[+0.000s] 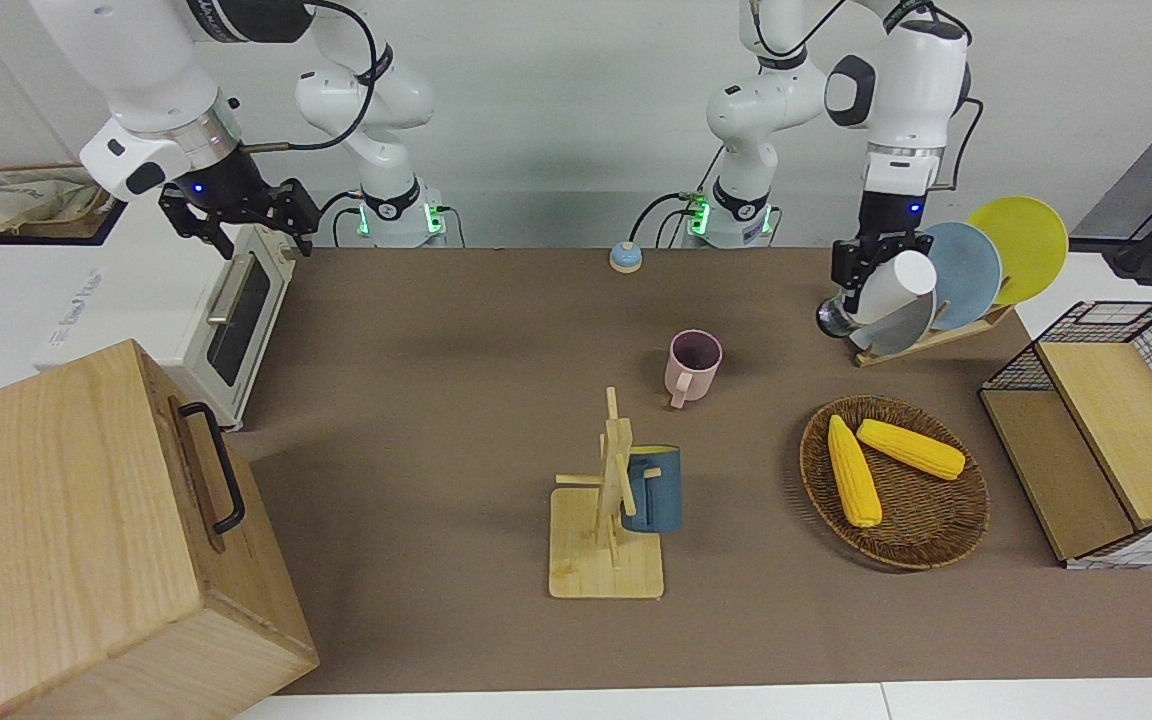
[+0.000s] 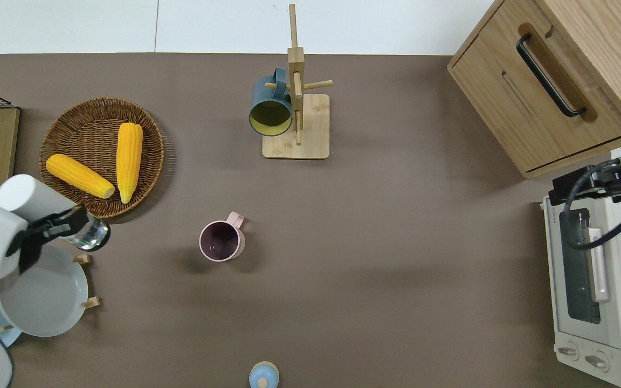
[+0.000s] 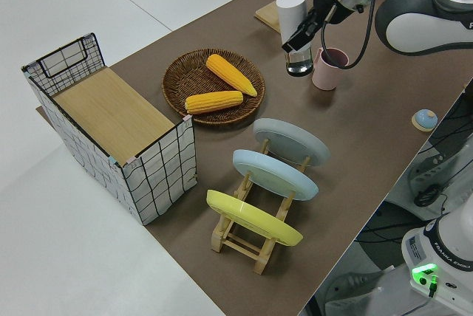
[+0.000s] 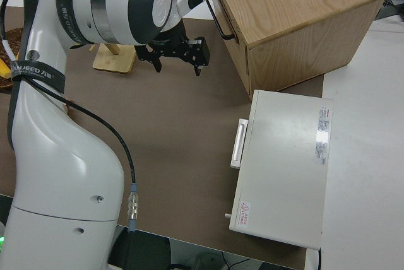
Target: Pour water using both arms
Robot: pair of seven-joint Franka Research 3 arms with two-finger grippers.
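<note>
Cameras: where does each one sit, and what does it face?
Front: across the table, facing both arms; left hand holds a bottle.
Overhead: straight down; pink mug central, left arm at the edge.
Left side: at the left arm's end of the table, over the plate rack.
Right side: above the right arm, toward the oven.
Front and overhead share the mug.

a: how's the light?
b: bright and even, from above. shadows on the table [image 1: 456, 330] are soft, like the faint one under the pink mug [image 2: 222, 241].
a: any glare?
b: a white sheen on the toaster oven [image 4: 285, 168] top, small green glows at the arm bases.
a: blur?
b: none, all four views look sharp; straight edges bend slightly near the front view's corners.
</note>
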